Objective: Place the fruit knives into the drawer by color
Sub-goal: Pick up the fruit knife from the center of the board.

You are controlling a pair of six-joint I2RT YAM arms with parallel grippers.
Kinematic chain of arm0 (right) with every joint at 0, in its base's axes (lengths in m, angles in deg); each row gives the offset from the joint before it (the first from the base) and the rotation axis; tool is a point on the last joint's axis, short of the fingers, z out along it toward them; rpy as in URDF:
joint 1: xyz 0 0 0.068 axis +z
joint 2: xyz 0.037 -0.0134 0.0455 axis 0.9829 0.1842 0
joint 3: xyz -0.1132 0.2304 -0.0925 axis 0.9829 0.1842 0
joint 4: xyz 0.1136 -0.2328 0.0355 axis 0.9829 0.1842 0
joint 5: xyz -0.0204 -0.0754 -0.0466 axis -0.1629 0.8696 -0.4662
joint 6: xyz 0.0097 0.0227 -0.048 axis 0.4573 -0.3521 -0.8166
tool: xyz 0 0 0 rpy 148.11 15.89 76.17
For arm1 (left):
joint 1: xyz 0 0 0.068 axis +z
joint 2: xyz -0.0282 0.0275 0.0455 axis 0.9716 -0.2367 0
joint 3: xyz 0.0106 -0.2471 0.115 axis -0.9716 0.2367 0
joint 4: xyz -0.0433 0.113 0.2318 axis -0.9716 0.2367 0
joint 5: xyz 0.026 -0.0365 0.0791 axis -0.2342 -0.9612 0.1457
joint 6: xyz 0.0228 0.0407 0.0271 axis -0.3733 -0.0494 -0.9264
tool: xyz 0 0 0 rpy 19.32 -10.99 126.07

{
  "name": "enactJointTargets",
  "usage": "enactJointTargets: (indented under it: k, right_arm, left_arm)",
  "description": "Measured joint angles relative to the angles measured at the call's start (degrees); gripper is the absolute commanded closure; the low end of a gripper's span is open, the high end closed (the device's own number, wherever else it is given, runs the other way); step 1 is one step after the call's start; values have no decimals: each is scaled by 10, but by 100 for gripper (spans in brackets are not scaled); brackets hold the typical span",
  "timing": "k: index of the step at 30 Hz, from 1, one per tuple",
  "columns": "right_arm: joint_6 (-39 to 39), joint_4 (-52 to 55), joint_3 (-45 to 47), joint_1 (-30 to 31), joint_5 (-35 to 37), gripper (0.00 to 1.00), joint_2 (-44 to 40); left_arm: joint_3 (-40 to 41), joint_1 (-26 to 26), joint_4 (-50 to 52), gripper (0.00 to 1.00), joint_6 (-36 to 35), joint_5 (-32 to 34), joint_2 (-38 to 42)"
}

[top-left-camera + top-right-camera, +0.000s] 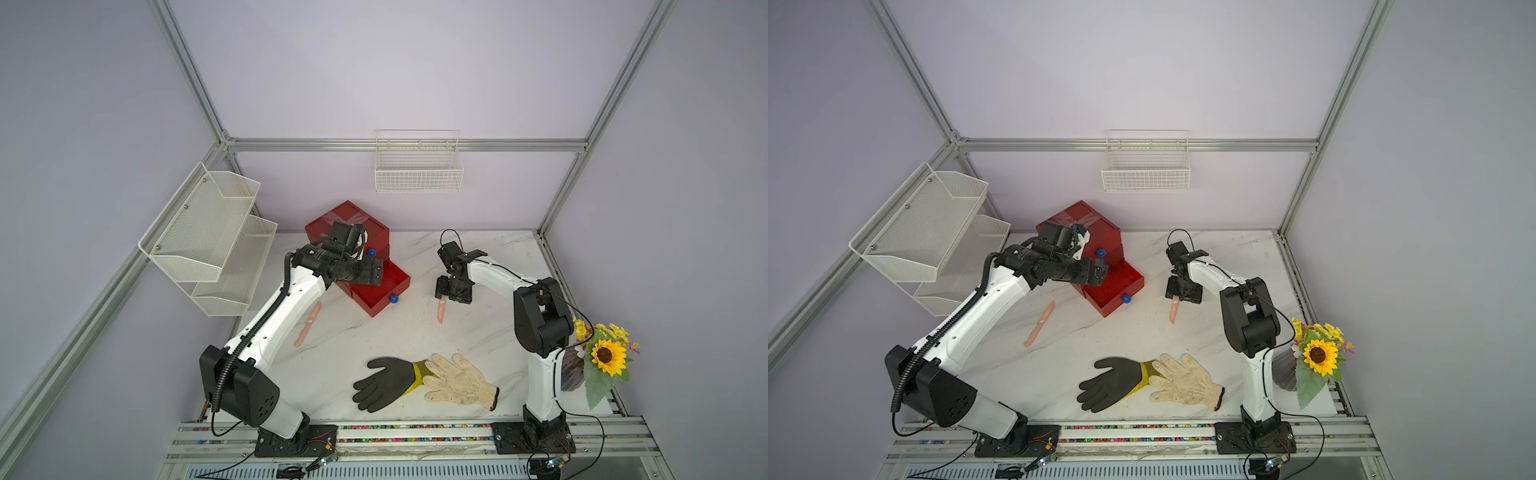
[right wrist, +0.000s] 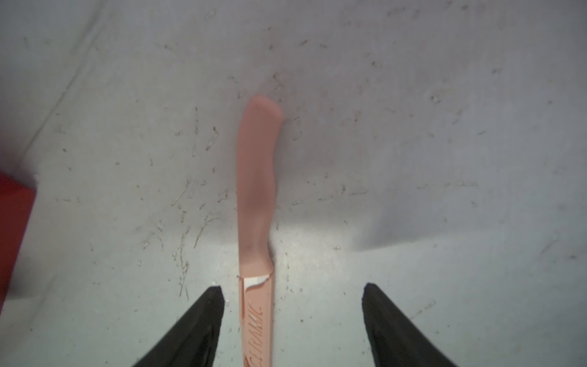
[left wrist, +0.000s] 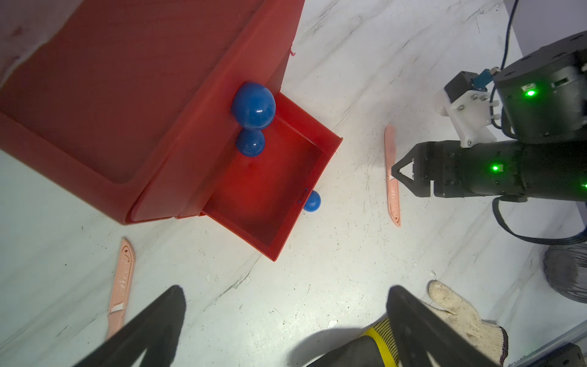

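The red drawer cabinet (image 1: 353, 220) stands at the back left with its lowest drawer (image 3: 330, 149) pulled out, showing only its red floor. One salmon pink fruit knife (image 1: 1040, 324) lies left of it, partly under my left arm in a top view. A second pink knife (image 2: 257, 190) lies right of the drawer. My right gripper (image 2: 292, 302) is low over it and open; its fingers straddle the sheath end, close on one side and with a gap on the other. My left gripper (image 3: 286, 292) hangs open above the pulled-out drawer, holding nothing.
A black glove (image 1: 386, 382) and a white knit glove (image 1: 457, 380) overlap near the table's front. A sunflower vase (image 1: 602, 357) stands at the right edge behind my right arm. White wire baskets (image 1: 208, 237) hang on the left frame, another (image 1: 417, 166) on the back wall.
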Motion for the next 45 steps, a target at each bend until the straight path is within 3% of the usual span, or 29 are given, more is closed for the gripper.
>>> enactJointTargets:
  k: [6, 12, 18, 26, 37, 45]
  right_arm:
    - [2, 13, -48, 3, 5, 32, 51]
    - [4, 26, -82, 4, 7, 57, 72]
    - [11, 39, -97, 10, 5, 66, 82]
    - [17, 46, -98, 27, 5, 91, 83]
    - [21, 52, -102, 27, -2, 94, 83]
    - [55, 54, -106, 24, -76, 94, 79]
  left_arm:
    - [19, 0, -14, 0, 0, -15, 0]
    - [37, 0, -26, 0, 0, -27, 0]
    - [45, 1, -32, 0, 0, -29, 0]
    - [57, 15, -38, 0, 0, -35, 0]
    - [65, 15, -47, 0, 0, -65, 0]
    - [83, 15, -57, 0, 1, -71, 3]
